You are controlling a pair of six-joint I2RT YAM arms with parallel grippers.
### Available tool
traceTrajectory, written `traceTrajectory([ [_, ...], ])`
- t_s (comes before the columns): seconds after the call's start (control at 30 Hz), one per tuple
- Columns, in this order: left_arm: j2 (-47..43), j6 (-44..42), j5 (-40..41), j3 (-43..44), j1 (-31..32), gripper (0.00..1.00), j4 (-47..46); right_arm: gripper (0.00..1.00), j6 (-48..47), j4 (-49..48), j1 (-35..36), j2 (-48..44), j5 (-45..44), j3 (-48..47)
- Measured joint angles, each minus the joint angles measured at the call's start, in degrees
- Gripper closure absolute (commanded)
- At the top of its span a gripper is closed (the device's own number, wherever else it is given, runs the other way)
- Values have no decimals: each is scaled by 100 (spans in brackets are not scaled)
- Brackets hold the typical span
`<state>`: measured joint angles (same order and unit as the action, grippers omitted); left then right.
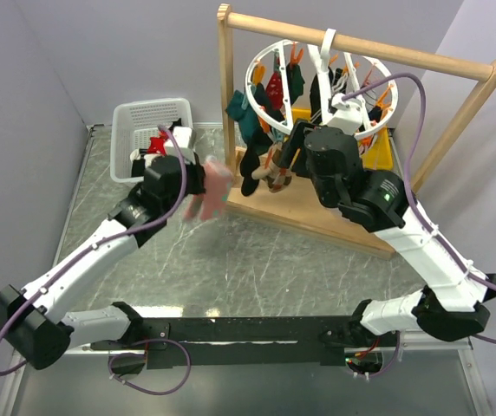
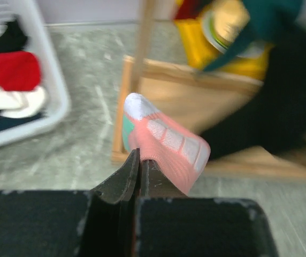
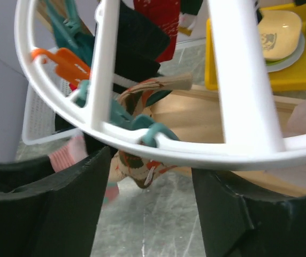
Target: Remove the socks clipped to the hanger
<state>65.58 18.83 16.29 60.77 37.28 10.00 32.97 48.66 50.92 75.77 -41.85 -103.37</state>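
Laundry sits at the far left: a white slatted plastic basket (image 1: 148, 130) holds one red sock (image 2: 8, 69), some dark socks (image 2: 11, 37) and some white fabric whose count I cannot tell. Just right of the basket, the left gripper (image 1: 198, 180) has its jaws pressed together on the edge of one pale pink sock with white stripes and a white toe (image 2: 166, 144). That sock hangs off the fingertips above the grey marbled table (image 1: 231, 260), apart from the hanger and beside the frame's left post; it is blurred in the top view.

Further right, the white round plastic hanger ring (image 1: 317, 82) hangs by its hook from the rail of the tall wooden frame (image 1: 361, 52). At least five clipped socks can be counted on its left side: one dark teal sock (image 1: 241, 117), one red patterned sock (image 1: 274, 87), one dark green sock, one long black sock (image 1: 252, 165) and one brown patterned sock (image 1: 276, 178). The far side is too crowded to count.

The right gripper (image 1: 290, 156) is up at the ring's lower rim, jaws wide apart and holding nothing. In its wrist view the rim crosses above the gap between the two black fingers (image 3: 73, 214), and the brown patterned sock dangles from a teal clip (image 3: 153, 134) into that gap; I cannot tell whether the fingers touch it. One orange clip (image 3: 67, 61) sits on the rim to the left. Behind the frame a yellow tray (image 1: 378, 152) carries a pale plate (image 3: 276, 35).
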Motion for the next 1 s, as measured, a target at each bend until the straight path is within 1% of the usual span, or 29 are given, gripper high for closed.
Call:
traceTrajectory([
  [0.1, 254, 11, 57, 380, -387, 99, 81, 17, -166, -116, 0, -249, -11, 267],
  [0.27, 568, -57, 101, 1005, -957, 99, -9, 16, -402, -234, 0, -769, -15, 586],
  [0.37, 855, -70, -15, 1316, -1399, 99, -122, 16, -490, -313, 0, -1235, 7, 909],
  [0.57, 2015, 39, -501, 2179, -2566, 99, -114, 15, -866, -820, 0, -2575, 118, 2142],
  [0.7, 2782, 79, -710, 2712, -3027, 99, -76, 15, -1005, -870, -7, -2942, 90, 2271],
  [0.8, 3407, 98, -879, 3213, -3202, 99, -90, 15, -1045, -881, -7, -3097, 79, 2293],
  [0.83, 3545, 103, -931, 3307, -3230, 96, -96, 15, -1051, -885, -7, -3136, 79, 2315],
  [0.87, 3786, 114, -1027, 3497, -3272, 90, -70, 15, -1056, -896, -7, -3195, 81, 2374],
  [0.9, 4013, 131, -1108, 3670, -3296, 74, -59, 15, -1056, -887, -7, -3252, 83, 2437],
  [0.93, 4181, 138, -1165, 3794, -3311, 47, -46, 14, -1058, -885, -7, -3300, 90, 2492],
  [1.0, 4544, 168, -1252, 4116, -3324, 36, 173, 14, -1062, -881, -7, -3353, 90, 2559],
])
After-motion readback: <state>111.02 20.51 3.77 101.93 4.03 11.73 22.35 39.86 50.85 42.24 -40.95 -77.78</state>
